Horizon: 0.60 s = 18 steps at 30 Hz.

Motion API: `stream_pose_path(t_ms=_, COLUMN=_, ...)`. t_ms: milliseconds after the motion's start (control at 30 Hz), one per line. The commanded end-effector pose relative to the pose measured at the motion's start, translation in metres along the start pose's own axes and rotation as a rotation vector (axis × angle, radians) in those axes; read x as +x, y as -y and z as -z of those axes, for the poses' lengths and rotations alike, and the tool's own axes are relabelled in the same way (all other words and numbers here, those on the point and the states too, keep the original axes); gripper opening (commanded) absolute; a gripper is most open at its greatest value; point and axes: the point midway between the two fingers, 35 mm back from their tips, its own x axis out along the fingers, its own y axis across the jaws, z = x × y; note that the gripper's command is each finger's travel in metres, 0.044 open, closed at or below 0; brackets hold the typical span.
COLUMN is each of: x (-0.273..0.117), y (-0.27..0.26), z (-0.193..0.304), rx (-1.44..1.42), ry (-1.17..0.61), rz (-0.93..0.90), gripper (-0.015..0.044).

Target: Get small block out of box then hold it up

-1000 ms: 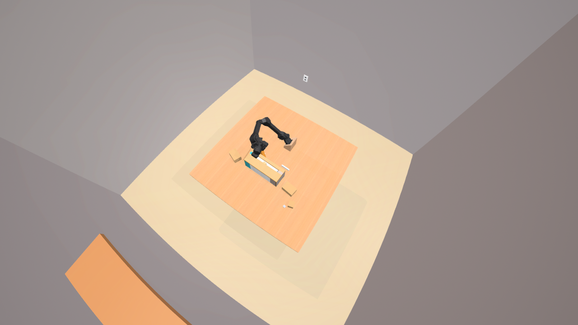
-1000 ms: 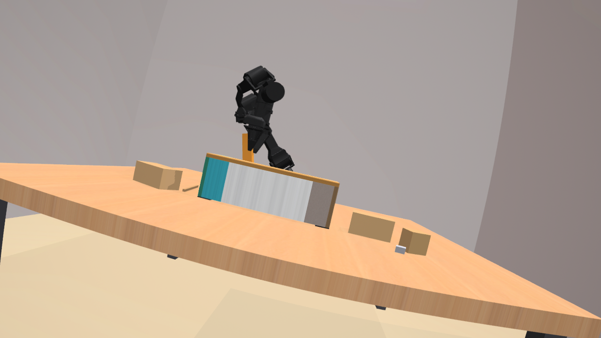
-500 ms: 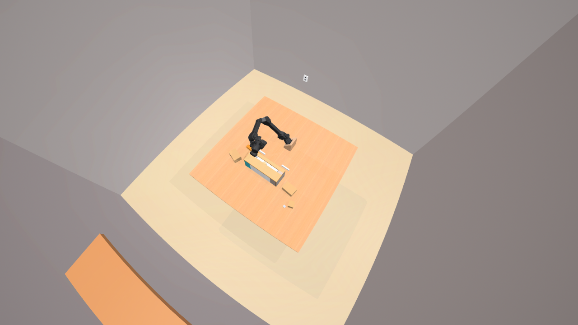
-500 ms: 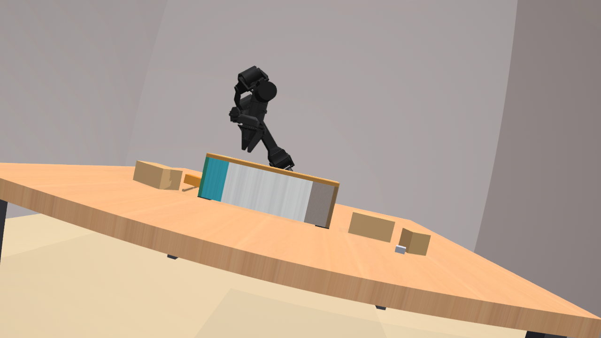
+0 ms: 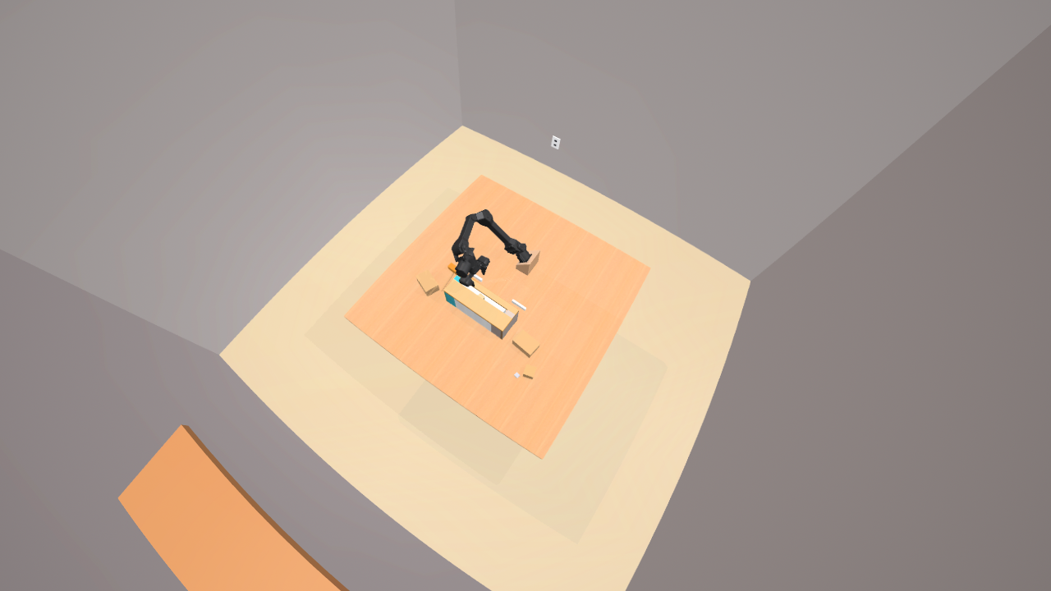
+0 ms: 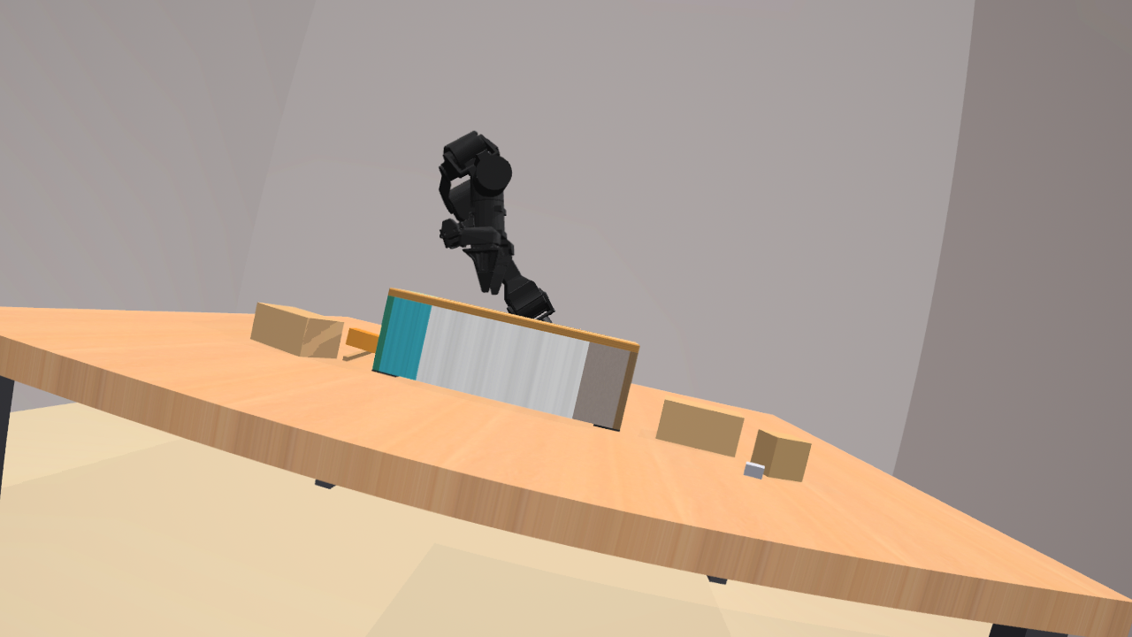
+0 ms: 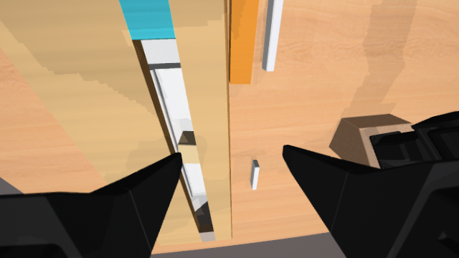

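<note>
The box [image 5: 477, 312] [image 6: 502, 360] stands on the table, its front teal at one end, white in the middle and grey-brown at the other. A long slot runs along its top. In the wrist view a small pale tan block [image 7: 189, 154] shows through the slot, part-way along the white shelf. Which end is open is not plain. My gripper [image 6: 490, 292] [image 7: 233, 154] is open and empty, above the box top, fingers pointing down. In the wrist view one fingertip overlaps the slot beside the block, the other lies over the table behind the box. Their height is hard to tell.
An orange bar [image 6: 362, 340] [image 7: 244, 46] lies low behind the box's teal end. Two white strips [image 7: 273, 36] [image 7: 254, 175] lie behind the box. Wooden blocks [image 5: 427, 283] [image 6: 699, 428] [image 6: 782, 456] stand beyond both ends, with a small grey block [image 6: 753, 470] near the farthest.
</note>
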Motion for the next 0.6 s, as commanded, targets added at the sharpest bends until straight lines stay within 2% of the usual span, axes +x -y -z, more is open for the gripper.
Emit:
stream_pose_path(t_ms=0, x=0.0, y=0.002, z=0.008, rx=0.001, ry=-0.08, rz=-0.008, gripper=0.04)
stream_pose_path(t_ms=567, x=0.018, y=-0.001, z=0.003, rx=0.001, ry=-0.081, rz=-0.008, gripper=0.04)
